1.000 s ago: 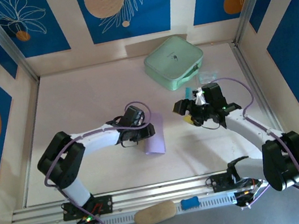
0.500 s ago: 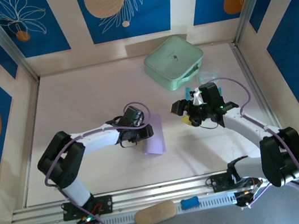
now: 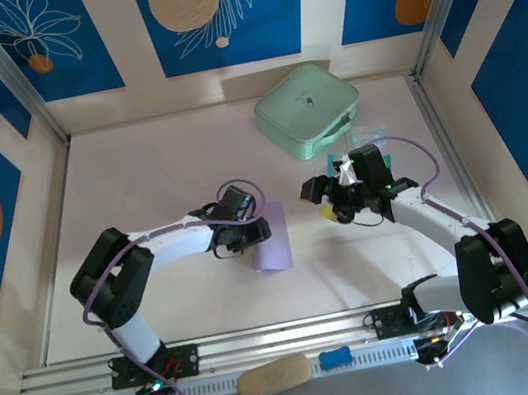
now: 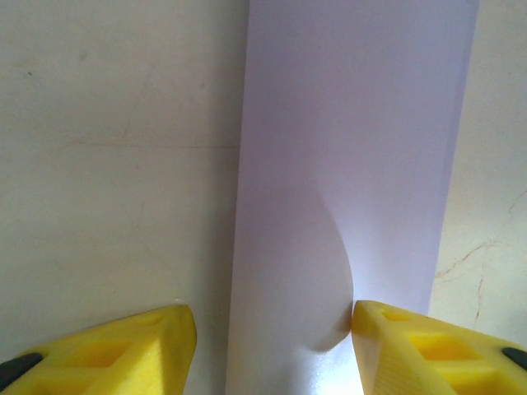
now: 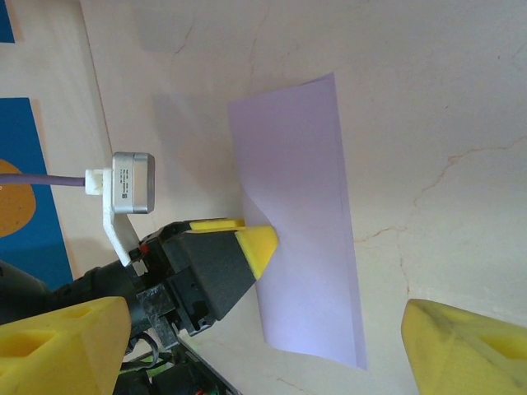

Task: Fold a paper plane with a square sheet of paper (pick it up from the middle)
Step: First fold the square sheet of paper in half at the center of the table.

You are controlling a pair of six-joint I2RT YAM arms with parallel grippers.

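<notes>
Top view: thin lavender-purple paper sheet (image 3: 274, 246), folded into a strip, lies flat on the pale table (image 3: 139, 178) beside the left gripper (image 3: 248, 233). Left wrist: jaws apart astride the sheet's left edge, grasping nothing. Right wrist: right gripper (image 5: 263, 321) spread, empty. Expect light, limp paper; pinch where it lifts.

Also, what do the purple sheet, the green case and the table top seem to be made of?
The purple sheet: thin matte paper, judging by its crisp straight edges and one soft bulge. The green case: probably moulded plastic or coated fabric, smooth with rounded corners; I cannot tell which. The table top: a pale, marble-look surface with fine veins, maybe laminate.
</notes>
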